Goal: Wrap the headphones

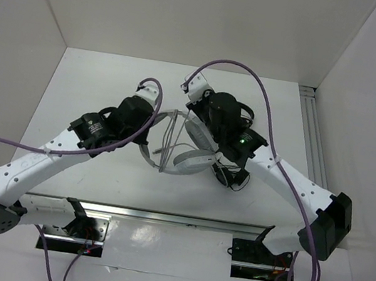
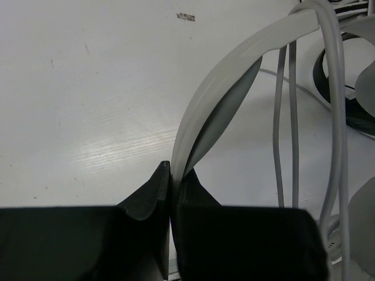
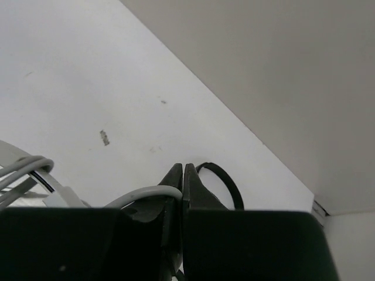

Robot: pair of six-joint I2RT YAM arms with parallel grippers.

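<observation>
Where it sits: headphones (image 1: 190,160) are mid-worktop (image 1: 88,88), right between the two arms, held up in the air.
Left claw (image 2: 171,171): clenched on the headband (image 2: 234,65), pinching its thin edge. The band arcs up and away from the jaws.
Right claw (image 3: 183,171): clenched too, with the cable (image 2: 338,117) nipped in it. In the right wrist view a grey strand runs straight into the closed tips from the left.
Cable so far: several strands hang over the top of the band, side by side and fairly tidy. By my read, a few turns are already on.
Step in hand: looks like another turn going round the band, with the left as anchor and the right as winder.
Doing it well: hold the left dead steady. Let the right carry the strand over the band and down the far side under light, even tension. Lay it just beside the last strand rather than across it.
Don't overdo it: that left grip is on an edge only, and a hard tug could twist the band out.
Snag risk: a black loop (image 3: 228,179) sits just past the right tips. Steer the strand clear of it.
Unknown: how much cable is left. The plug isn't in view.
</observation>
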